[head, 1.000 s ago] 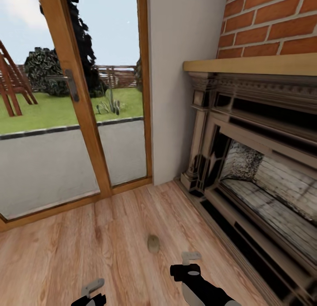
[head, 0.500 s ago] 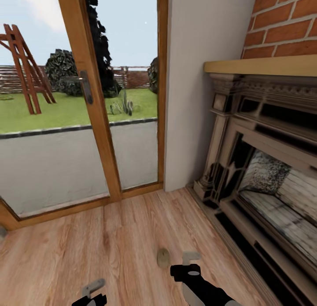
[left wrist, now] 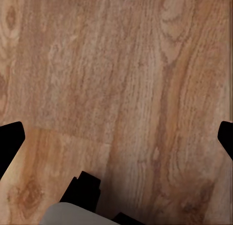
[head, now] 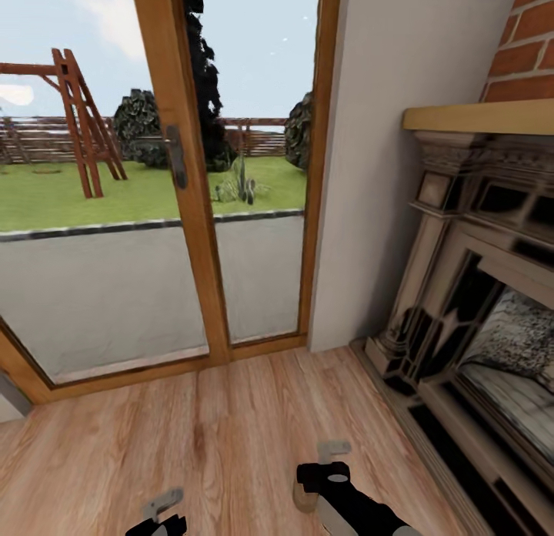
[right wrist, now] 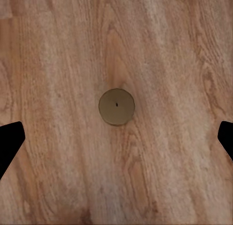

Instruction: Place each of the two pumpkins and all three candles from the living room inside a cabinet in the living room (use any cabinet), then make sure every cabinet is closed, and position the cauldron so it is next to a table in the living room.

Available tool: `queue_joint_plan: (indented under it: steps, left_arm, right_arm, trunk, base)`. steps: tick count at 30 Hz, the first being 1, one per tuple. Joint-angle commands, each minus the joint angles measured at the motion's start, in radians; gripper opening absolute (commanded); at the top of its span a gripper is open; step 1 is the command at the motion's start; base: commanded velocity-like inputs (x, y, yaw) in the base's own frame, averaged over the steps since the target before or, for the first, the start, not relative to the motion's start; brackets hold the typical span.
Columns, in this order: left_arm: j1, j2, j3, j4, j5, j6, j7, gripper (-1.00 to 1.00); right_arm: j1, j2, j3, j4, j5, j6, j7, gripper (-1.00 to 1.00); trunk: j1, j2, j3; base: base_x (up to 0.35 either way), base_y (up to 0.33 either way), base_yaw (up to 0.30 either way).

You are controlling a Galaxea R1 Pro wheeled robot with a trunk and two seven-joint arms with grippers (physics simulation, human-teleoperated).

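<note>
One tan candle (right wrist: 117, 107) stands upright on the wooden floor. The right wrist view looks straight down on its round top. In the head view the candle (head: 303, 500) peeks out beside the black wrist of my right gripper (head: 332, 451), which hangs above it. The right gripper (right wrist: 116, 137) is open, its dark fingertips (right wrist: 9, 142) spread wide with nothing between them. My left gripper (head: 161, 507) hovers over bare floor, and its fingertips (left wrist: 9, 145) are equally far apart, so it is open and empty.
A glass door with a wooden frame (head: 188, 212) fills the wall ahead, with a garden behind it. To the right stand an ornate fireplace (head: 477, 305) with a brick chimney (head: 531, 51) and a white wall (head: 400, 174). Wooden floor (head: 192, 443) stretches to the left.
The whole head view has swung, so door and fireplace slid rightward in the picture. The candle has come nearer and now sits partly hidden under my right wrist. Both grippers stay open.
</note>
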Motion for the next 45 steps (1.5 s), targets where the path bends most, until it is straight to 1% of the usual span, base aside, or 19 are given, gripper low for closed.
queue_joint_plan:
  steps: [1,15,21,37,45]
  left_arm:
    - [0.000,0.001,-0.008,-0.003,0.006,0.006,0.007,1.00]
    - [0.000,0.001,-0.008,-0.003,0.006,0.006,0.007,1.00]
    - [0.000,0.001,-0.008,-0.003,0.006,0.006,0.007,1.00]
    - [0.000,0.001,-0.008,-0.003,0.006,0.006,0.007,1.00]
    - [0.000,0.001,-0.008,-0.003,0.005,0.005,0.007,1.00]
  right_arm:
    - [-0.001,-0.001,0.009,-0.002,-0.004,0.005,-0.010,1.00]
    - [-0.001,-0.002,0.010,-0.001,-0.004,0.005,-0.006,1.00]
    - [-0.001,-0.002,0.011,-0.001,-0.004,0.005,-0.006,1.00]
    - [-0.001,-0.002,0.010,0.000,-0.004,0.008,-0.006,1.00]
    - [-0.001,-0.002,0.010,-0.001,-0.004,0.007,-0.006,1.00]
  trunk:
    - [0.001,0.000,-0.001]
    - [0.001,0.000,-0.001]
    - [0.001,0.000,-0.001]
    - [0.001,0.000,-0.001]
    - [0.001,0.000,-0.001]
  base:
    - [0.328,0.001,0.013]
    - [0.253,0.000,0.013]
    - [0.090,0.000,0.221]
    - [0.003,0.000,0.270]
    - [0.169,0.000,0.057]
